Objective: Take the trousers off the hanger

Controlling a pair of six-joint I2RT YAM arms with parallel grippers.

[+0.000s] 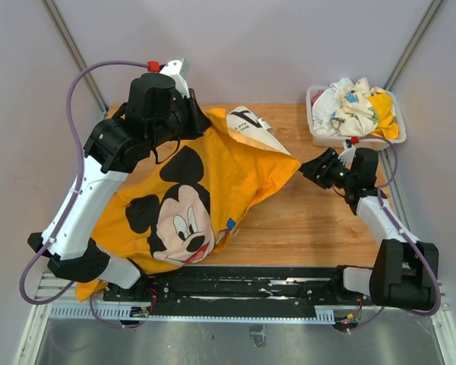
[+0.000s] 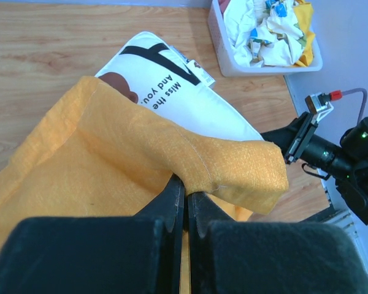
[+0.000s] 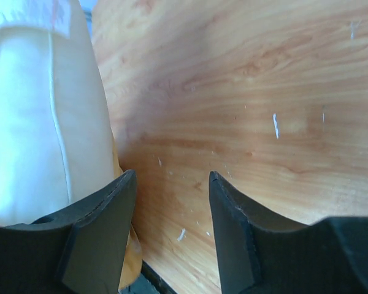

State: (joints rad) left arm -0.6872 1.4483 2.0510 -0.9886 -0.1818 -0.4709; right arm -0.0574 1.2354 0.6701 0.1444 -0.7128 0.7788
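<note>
An orange garment with a Mickey Mouse print (image 1: 213,175), the trousers, lies spread over the left half of the wooden table. A white printed piece (image 1: 251,125) pokes out from under its far edge. The hanger is hidden. My left gripper (image 1: 200,122) is shut on a raised fold of the orange cloth (image 2: 221,165), and its fingers (image 2: 175,202) meet under that fold. My right gripper (image 1: 308,169) is open and low over bare wood, just right of the garment's corner. In the right wrist view the white cloth (image 3: 30,122) lies beside the left finger (image 3: 104,220), with nothing between the jaws.
A white basket (image 1: 315,133) full of crumpled clothes stands at the far right corner of the table (image 1: 319,220). The garment's lower edge hangs over the table's front edge by the left arm's base. Grey walls close in on the left, back and right.
</note>
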